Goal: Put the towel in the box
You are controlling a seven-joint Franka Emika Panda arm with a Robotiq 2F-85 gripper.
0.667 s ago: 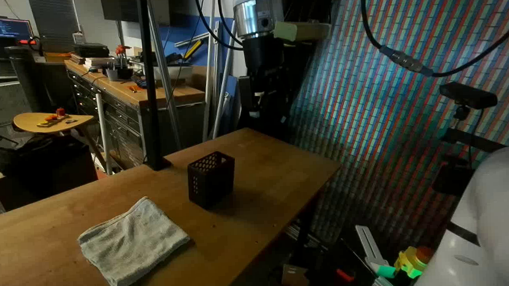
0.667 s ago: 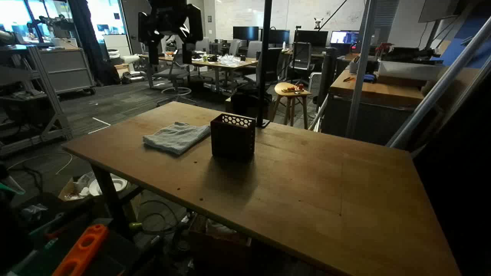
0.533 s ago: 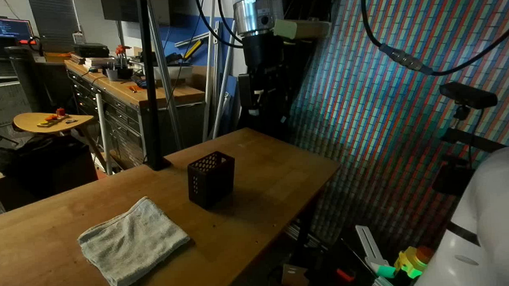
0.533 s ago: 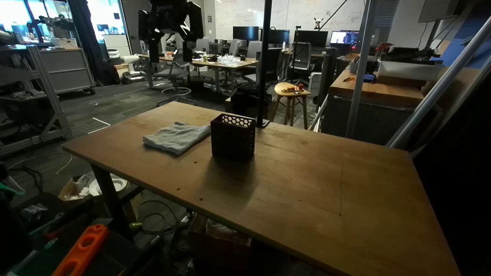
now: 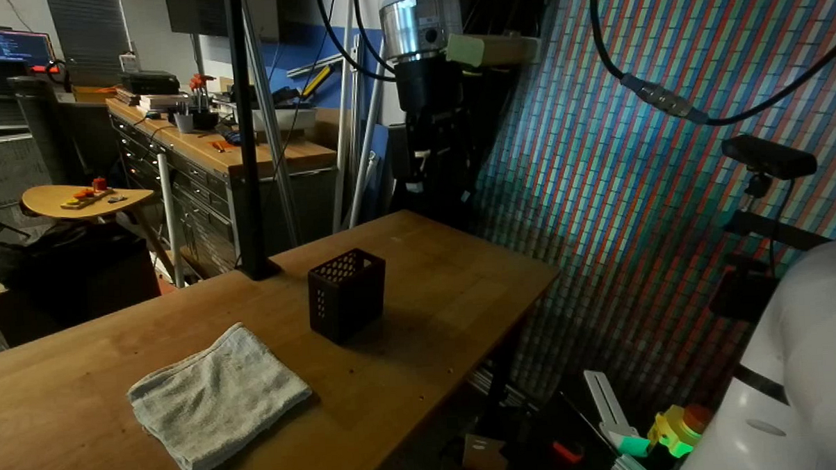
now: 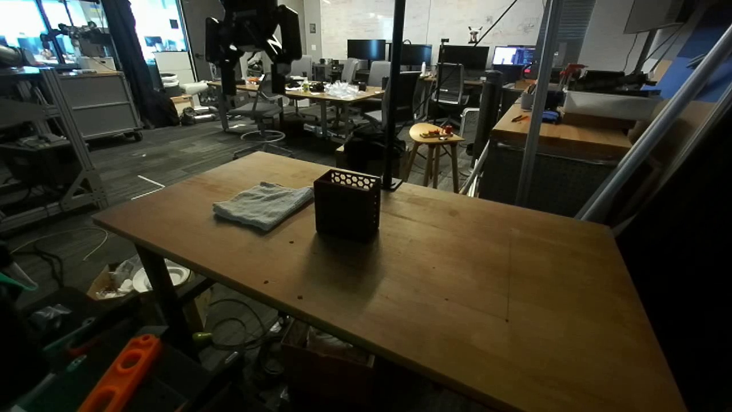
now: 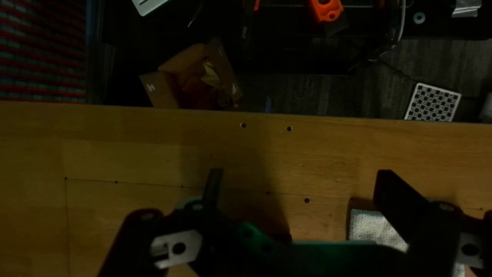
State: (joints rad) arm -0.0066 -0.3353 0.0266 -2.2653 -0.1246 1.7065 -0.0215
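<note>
Though its two fingers (image 6: 229,80) stand wide apart with nothing between them, the gripper (image 6: 253,90), leftmost in an exterior view, hangs well above the level of the table (image 6: 457,274). Just rightward and far below the gripper: the towel (image 6: 260,206), pale grey, folded, lying flat on the table; in the wrist view part of it is hidden behind the finger at that view's right. Cloth, so I expect light, limp, grippy, hard to harm. Likely to sag wherever it is not held, and the folded layers could come undone. Best hold, I judge: fingers straight down about the middle, close to the table, pinching up a thick ridge through all the layers, so both ends hang short. A corner hold would leave a long tail to catch on the rim. Last, farther right and likewise below the gripper, the box (image 6: 347,209): dark, upright, mouth up, holes in its walls, near the towel but apart from it; no cloth seen in it, though its floor is hidden. Mouth looks narrow for the towel, so bunching should help.
</note>
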